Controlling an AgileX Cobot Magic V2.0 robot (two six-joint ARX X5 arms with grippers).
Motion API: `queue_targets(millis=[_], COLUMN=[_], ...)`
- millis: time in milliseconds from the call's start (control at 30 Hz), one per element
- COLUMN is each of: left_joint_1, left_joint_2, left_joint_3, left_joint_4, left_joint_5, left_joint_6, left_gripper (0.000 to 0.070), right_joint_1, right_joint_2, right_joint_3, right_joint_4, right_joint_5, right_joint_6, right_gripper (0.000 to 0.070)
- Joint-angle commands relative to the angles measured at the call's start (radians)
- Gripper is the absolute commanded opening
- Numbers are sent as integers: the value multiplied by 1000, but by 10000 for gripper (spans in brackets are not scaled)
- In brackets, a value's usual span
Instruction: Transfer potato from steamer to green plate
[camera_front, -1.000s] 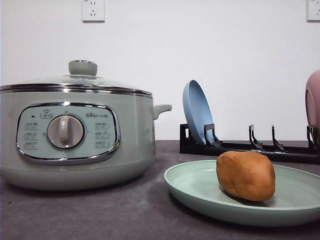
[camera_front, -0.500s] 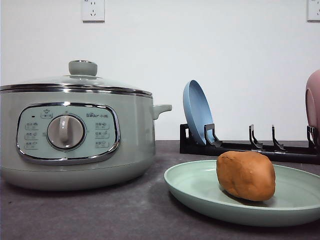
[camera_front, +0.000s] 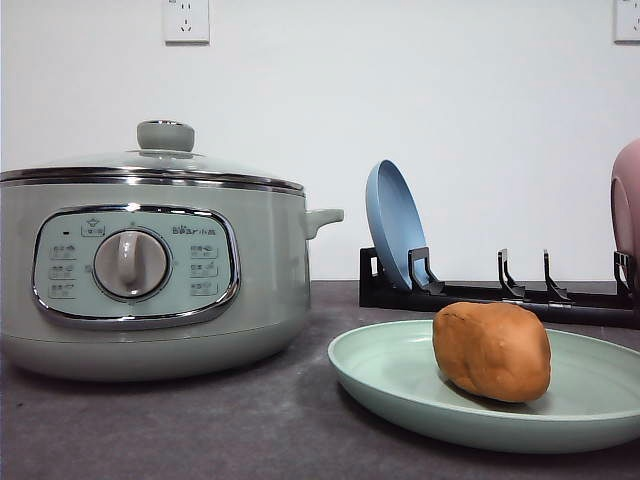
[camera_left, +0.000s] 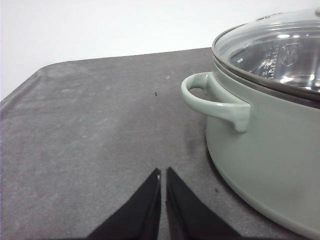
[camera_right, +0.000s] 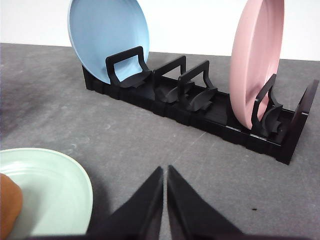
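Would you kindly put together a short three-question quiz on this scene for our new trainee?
1. True or false: the potato lies on the green plate.
2. Which plate stands in the rack nearest the steamer? A) pink B) blue C) green
3. Fill in: the steamer's glass lid is ____ the pot (on / off).

Key
1. True: it rests on the plate, on the table.
2. B: the blue plate; the pink plate stands at the rack's other end.
3. on. Both the left gripper and right gripper are shut and empty.
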Motion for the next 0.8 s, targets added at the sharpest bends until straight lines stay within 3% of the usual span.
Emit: queue_targets(millis=[0, 767], left_joint_1=[3, 3], left_joint_2=[-2, -2], left_joint_3=[-21, -21], left_joint_4=[-7, -7], left_joint_5=[0, 0], left_joint_6=[-6, -6], left_gripper=[15, 15], right_joint_1=[0, 0], right_joint_2=[-2, -2], right_joint_3=[-4, -4], right_joint_4=[1, 1], right_joint_5=[-2, -2], right_joint_6=[10, 10], right_gripper=[0, 0])
